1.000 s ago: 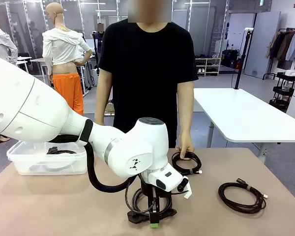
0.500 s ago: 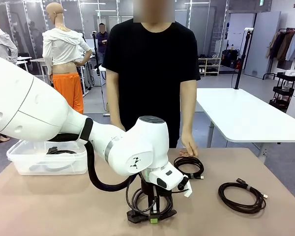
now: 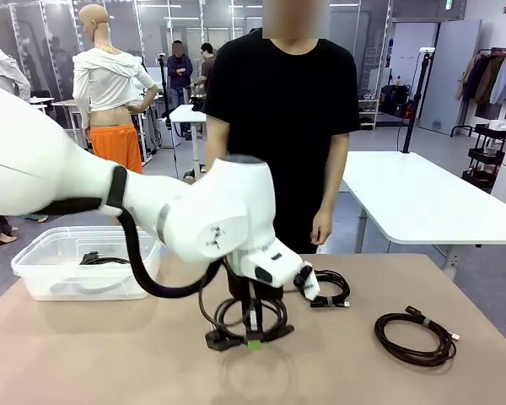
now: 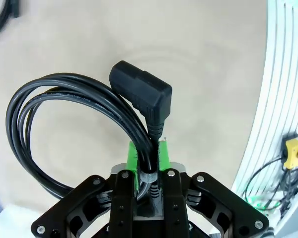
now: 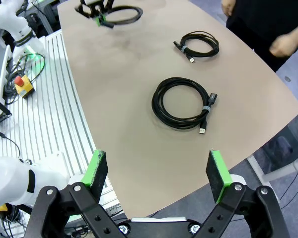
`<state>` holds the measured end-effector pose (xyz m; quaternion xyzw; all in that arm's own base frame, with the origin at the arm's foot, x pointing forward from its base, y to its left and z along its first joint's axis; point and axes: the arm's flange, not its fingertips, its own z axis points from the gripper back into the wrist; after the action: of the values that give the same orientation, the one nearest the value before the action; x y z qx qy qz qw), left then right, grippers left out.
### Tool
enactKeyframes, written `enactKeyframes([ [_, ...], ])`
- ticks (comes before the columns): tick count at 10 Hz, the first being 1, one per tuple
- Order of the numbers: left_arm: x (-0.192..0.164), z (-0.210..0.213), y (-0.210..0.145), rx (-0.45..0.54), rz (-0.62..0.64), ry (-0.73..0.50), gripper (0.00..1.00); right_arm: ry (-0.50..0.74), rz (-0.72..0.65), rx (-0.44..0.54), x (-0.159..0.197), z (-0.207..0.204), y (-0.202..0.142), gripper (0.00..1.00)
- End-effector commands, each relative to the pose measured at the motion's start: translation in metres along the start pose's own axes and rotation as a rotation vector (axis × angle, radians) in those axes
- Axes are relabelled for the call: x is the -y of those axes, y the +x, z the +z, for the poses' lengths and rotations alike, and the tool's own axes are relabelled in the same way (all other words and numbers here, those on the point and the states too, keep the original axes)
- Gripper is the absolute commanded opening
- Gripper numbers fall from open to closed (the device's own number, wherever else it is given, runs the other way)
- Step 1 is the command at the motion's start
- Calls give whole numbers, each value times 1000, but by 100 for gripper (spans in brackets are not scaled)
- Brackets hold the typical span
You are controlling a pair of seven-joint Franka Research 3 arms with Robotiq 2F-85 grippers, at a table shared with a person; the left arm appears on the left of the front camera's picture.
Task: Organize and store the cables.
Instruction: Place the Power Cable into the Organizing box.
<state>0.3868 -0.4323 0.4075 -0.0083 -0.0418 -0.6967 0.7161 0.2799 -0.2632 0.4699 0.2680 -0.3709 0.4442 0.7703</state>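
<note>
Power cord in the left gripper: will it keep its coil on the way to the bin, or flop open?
It will probably hold fairly well: the cord looks thick, and its loops stand out from the left gripper without sagging. The chunky plug may swing and tug. The grip is at one spot, so the loops could spread.

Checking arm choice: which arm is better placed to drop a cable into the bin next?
Left. The left gripper is shut on a coiled cable, and the bin sits at the table's left; the right gripper hangs open, apart.
</note>
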Motion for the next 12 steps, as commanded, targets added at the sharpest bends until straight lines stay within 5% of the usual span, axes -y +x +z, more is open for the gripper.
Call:
enactKeyframes([
  [1,6,28,-37,9,-19,51,0,-1,9,15,0,0,1,100],
  [9,-5,51,-46,7,-26,89,0,-1,9,15,0,0,1,100],
  [10,-5,48,-47,5,-39,83,18,-1,9,15,0,0,1,100],
  [12,-32,53,-70,-49,-66,47,18,-1,9,15,0,0,1,100],
])
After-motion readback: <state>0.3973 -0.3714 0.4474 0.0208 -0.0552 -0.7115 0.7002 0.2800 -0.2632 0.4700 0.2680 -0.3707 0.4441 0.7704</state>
